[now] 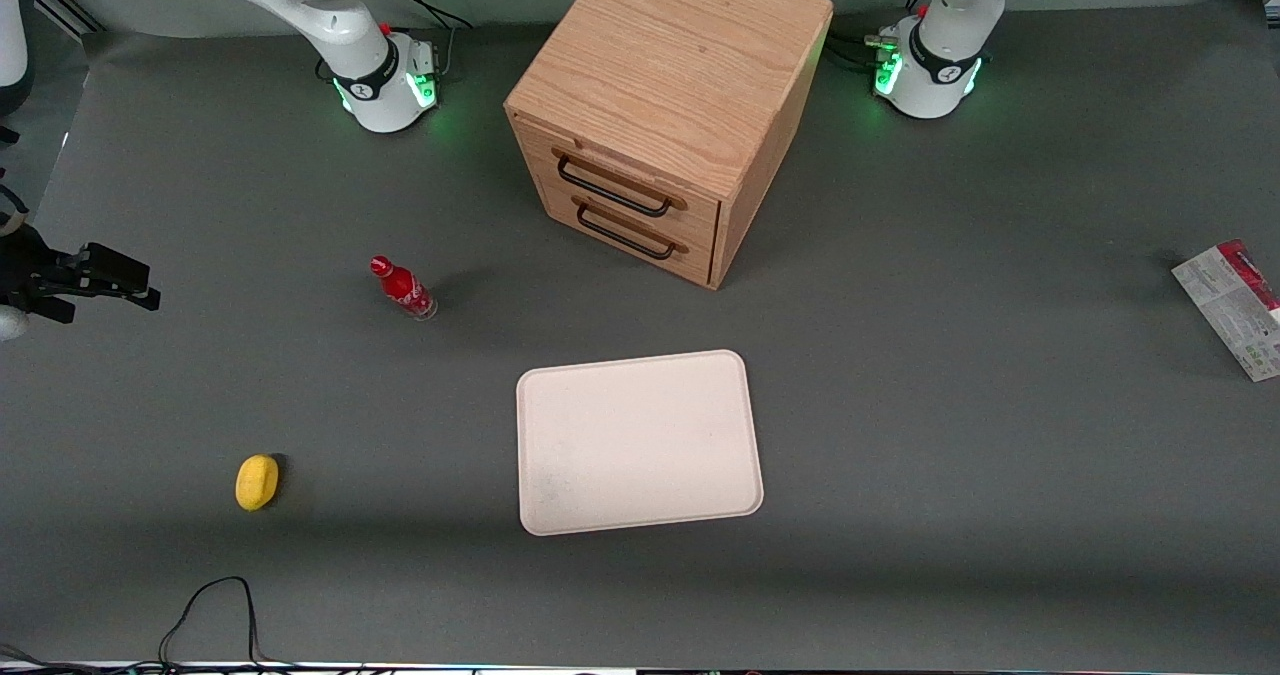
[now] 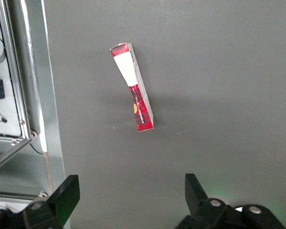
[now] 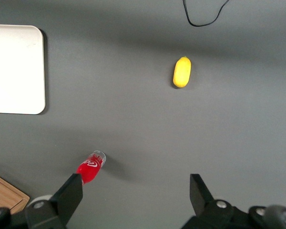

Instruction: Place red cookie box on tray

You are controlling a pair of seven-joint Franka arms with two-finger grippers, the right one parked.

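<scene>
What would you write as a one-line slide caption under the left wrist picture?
Open end effector hovers above the red cookie box, which stands on a narrow edge on the grey table.

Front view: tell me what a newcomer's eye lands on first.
The wooden two-drawer cabinet dominates, standing between the arm bases, with the pale tray nearer the camera in front of its drawers. The red cookie box lies at the working arm's end of the table, with the open gripper above it.

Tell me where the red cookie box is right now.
The red cookie box lies on the table at the working arm's end, apart from the tray, with the gripper open above it.
</scene>
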